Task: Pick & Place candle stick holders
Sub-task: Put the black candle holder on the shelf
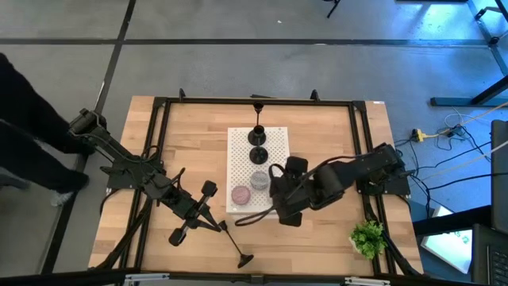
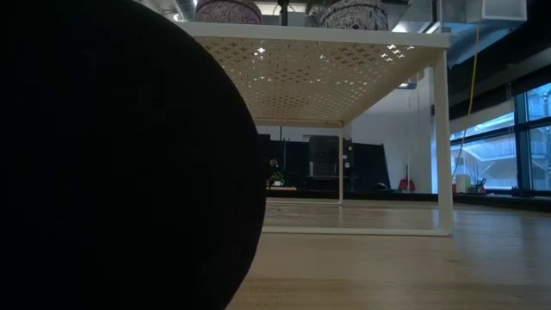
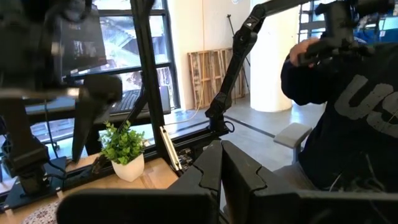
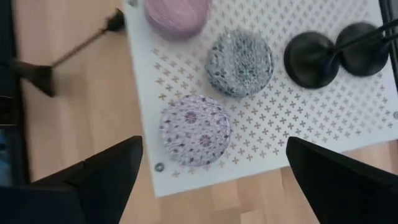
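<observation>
**Right gripper poised wide open over the pucks; left gripper closed and empty**

Wooden table, seen from above, bearing a white perforated board at its centre. The right arm reaches over the board's near right edge; the right gripper hangs above the board with its fingers spread fully apart, holding nothing, the lavender puck lying between them. The left gripper sits left of the board, closed with nothing in it. On the board: two black holders at the far end, then the grey puck and the pink puck. A third black holder lies tipped over on the table near its front edge. A small green plant stands at the near right corner.
</observation>
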Controlling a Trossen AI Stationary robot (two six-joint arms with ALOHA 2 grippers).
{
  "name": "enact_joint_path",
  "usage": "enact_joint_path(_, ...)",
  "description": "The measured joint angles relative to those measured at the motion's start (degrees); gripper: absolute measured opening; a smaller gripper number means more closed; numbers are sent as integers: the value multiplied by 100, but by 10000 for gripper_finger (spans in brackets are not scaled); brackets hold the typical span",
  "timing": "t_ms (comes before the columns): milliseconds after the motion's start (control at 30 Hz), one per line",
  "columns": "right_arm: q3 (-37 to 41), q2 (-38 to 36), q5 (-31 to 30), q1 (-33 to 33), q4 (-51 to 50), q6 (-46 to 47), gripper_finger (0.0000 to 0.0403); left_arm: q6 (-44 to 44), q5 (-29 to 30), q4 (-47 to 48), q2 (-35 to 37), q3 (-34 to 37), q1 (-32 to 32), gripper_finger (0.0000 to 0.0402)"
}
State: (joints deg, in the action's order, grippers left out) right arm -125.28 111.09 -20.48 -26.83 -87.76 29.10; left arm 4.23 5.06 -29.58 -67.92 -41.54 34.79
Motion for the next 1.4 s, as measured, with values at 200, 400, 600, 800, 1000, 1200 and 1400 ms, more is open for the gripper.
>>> enact_joint_path(200,-845,-129,-30,-500,-164,133,400,-7,0,16,0,0,0,3)
enact_joint_path(400,-975,-334,-1597,-1756,121,-61,400,-48,33,74,-2,0,-1,3)
enact_joint_path(600,-416,-332,-2564,-2478,103,1009,400,-139,145,72,-2,0,-1,2)
enact_joint_path(800,680,-326,-2265,-2717,398,2154,400,-599,147,89,-2,0,1,2)
enact_joint_path(1000,1629,-326,-2644,-2927,785,2783,400,-1167,1158,305,-107,0,423,2)
enact_joint_path(1200,2482,-489,-3717,-3233,975,3942,400,-2347,2270,433,-756,-10,1210,2)
enact_joint_path(1400,4109,-1436,-3447,-3365,3166,3429,400,-2669,2627,738,-1413,-596,1742,2)
